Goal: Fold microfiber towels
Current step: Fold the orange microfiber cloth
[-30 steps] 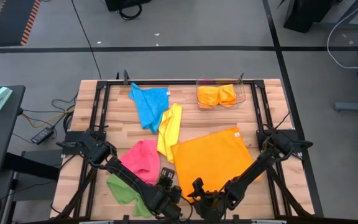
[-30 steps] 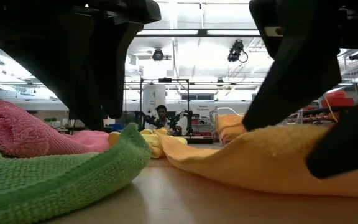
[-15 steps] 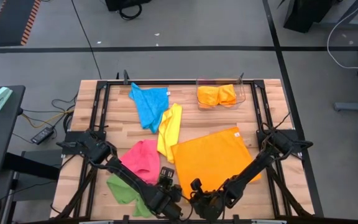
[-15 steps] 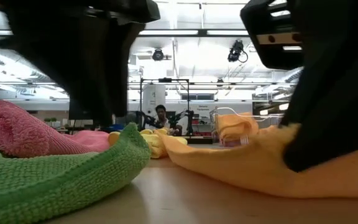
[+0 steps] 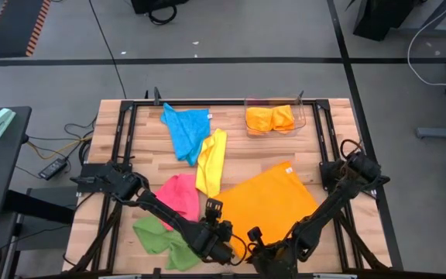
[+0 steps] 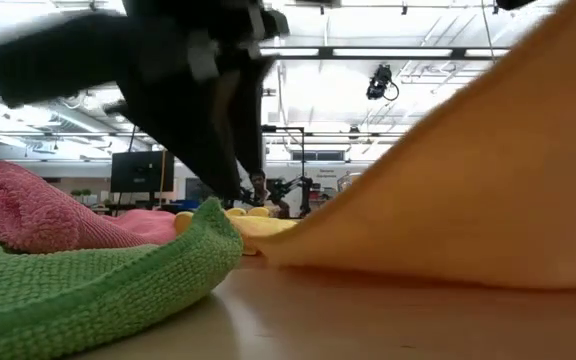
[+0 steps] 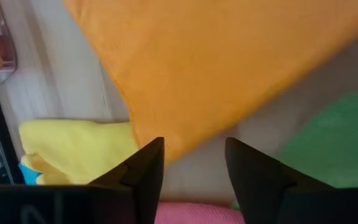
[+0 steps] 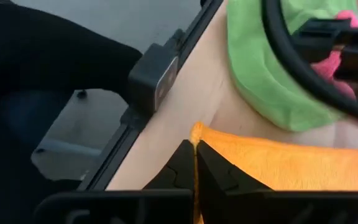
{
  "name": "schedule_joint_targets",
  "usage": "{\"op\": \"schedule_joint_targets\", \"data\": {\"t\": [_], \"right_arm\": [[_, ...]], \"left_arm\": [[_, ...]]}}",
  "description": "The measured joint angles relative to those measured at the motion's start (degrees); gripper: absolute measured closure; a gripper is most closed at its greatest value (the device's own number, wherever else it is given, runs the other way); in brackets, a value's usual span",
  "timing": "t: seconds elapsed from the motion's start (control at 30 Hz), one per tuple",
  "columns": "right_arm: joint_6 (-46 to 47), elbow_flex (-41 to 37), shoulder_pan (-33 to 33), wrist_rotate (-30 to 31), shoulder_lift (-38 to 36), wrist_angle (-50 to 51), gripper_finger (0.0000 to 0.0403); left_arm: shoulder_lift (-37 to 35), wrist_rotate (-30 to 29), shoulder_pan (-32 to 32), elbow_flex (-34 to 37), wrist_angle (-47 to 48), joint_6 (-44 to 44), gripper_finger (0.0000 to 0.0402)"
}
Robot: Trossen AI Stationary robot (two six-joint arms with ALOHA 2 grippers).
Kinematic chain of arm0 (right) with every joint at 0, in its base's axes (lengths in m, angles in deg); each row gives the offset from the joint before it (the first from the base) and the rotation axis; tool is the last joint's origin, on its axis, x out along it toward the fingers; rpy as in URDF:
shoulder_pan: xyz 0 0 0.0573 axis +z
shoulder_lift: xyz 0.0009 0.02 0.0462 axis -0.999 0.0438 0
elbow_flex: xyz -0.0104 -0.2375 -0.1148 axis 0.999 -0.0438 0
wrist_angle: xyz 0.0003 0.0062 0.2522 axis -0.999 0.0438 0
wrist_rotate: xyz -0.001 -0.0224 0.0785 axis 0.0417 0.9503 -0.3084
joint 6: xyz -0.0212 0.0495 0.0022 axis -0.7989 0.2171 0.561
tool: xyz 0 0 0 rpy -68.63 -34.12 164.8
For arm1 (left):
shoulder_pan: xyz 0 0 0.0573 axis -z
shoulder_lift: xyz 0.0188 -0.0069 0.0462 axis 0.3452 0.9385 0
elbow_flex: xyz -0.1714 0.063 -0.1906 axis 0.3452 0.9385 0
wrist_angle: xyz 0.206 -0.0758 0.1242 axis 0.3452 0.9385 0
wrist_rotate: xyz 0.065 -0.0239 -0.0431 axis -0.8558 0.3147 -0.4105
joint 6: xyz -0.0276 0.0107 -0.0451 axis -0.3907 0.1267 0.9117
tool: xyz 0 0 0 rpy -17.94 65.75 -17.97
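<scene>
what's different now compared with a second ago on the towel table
The right claw has shut on the near corner of the big orange towel and lifted it, so the towel has turned and risen. The left claw has moved toward it, open and empty. The pink towel, green towel, yellow towel and blue towel stayed put.

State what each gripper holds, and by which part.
The right gripper pinches the large orange towel at its near corner; the left gripper holds nothing.

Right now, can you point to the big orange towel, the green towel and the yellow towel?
big orange towel [image 5: 265, 205], high view, flat middle.
green towel [image 5: 155, 236], high view, crumpled middle.
yellow towel [image 5: 211, 161], high view, middle of its folded strip.
</scene>
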Motion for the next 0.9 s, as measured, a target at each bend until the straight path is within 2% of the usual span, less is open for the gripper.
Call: {"op": "schedule_joint_targets", "data": {"t": [0.27, 0.6, 0.7, 0.83, 0.9], "right_arm": [[7.41, -0.04, 1.32, -3.83, 1.13, 6.98, 0.0397], [9.52, -0.04, 3.04, -6.25, 0.94, 7.04, 0.0397], [9.6, -0.04, 3.0, -6.21, 0.94, 6.98, 0.0397], [9.55, -0.04, 2.97, -6.19, 0.94, 6.85, 0.0397], [9.55, -0.04, 2.97, -6.19, 0.94, 6.72, 0.0397]], "left_arm": [[4.16, 2.76, -0.19, 0.02, 3.11, -6.34, 0.0194], [5.39, -7.21, 0.29, 0.04, 2.68, -10.81, 0.0197], [5.35, -7.1, 0.46, 0.04, 2.91, -10.14, 0.0196], [5.3, -2.82, 0.41, 0.04, 2.47, -9.69, 0.0199], [5.3, -2.47, 0.17, 0.04, 2.21, -8.06, 0.0203]]}}
